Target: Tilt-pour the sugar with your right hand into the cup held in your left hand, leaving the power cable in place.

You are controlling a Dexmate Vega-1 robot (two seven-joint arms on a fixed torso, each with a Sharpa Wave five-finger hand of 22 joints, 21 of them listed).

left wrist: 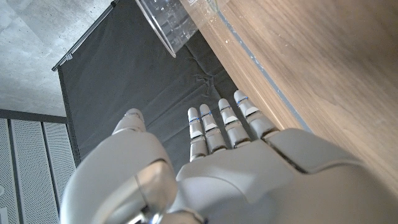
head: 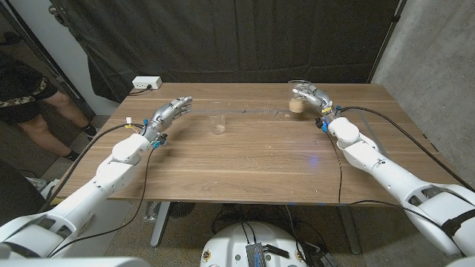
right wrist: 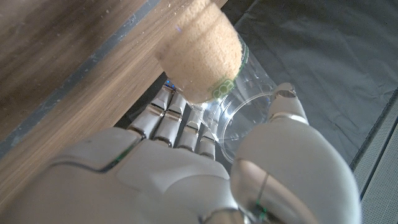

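Right hand point(head: 315, 98) is wrapped around the clear plastic cup of brown sugar point(right wrist: 202, 59) at the wooden worktop's point(head: 252, 159) far edge. Left hand point(head: 169, 115), fingers spread, holds nothing; the empty clear cup point(head: 218, 124) nearby must be grasped next.

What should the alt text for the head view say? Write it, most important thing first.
The robot's right hand grips a clear cup of brown sugar at the far right of a wooden table. Its left hand is open beside an empty clear cup standing mid-table. A white power strip sits at the far left corner.
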